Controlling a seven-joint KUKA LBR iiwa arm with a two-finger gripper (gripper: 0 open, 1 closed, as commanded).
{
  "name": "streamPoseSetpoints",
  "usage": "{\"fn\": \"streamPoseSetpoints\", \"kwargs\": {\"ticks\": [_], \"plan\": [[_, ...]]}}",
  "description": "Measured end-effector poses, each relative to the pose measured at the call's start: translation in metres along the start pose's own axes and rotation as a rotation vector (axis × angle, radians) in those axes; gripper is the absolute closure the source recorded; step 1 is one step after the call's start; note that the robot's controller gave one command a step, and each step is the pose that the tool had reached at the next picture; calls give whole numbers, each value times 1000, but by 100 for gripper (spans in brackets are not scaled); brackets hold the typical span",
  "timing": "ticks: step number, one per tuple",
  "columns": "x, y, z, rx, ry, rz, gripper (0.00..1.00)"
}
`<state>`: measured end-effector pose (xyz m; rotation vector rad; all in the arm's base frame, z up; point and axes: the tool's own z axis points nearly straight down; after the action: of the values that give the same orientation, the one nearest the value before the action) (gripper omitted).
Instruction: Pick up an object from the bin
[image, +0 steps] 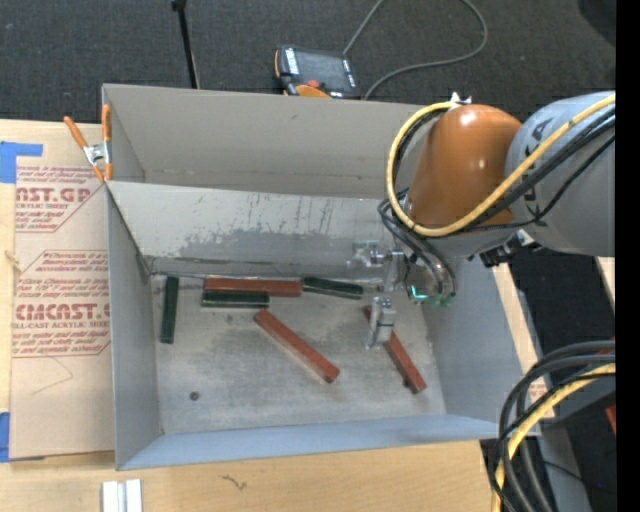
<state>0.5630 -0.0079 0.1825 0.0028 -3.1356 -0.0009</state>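
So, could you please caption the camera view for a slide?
Robot hand low in the grey bin, next to a red-brown bar at right.

The claw (379, 335) hangs low in the grey bin (250, 140), by the upper end of a red-brown stick (406, 364).

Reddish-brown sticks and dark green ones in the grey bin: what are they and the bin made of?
Reddish-brown sticks: probably painted wood or plastic; even colour and squared edges, but the look leaves it open. Dark green sticks: same shape, dull finish. Bin: sheet metal, matt grey, with a scuffed floor.
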Motion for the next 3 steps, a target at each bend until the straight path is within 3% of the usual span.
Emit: {"fn": "streamPoseSetpoints", "kwargs": {"ticks": [1, 3], "plan": [[32, 79, 118, -2, 1, -12, 0], [31, 80, 118, 0, -8, -12, 0]]}}
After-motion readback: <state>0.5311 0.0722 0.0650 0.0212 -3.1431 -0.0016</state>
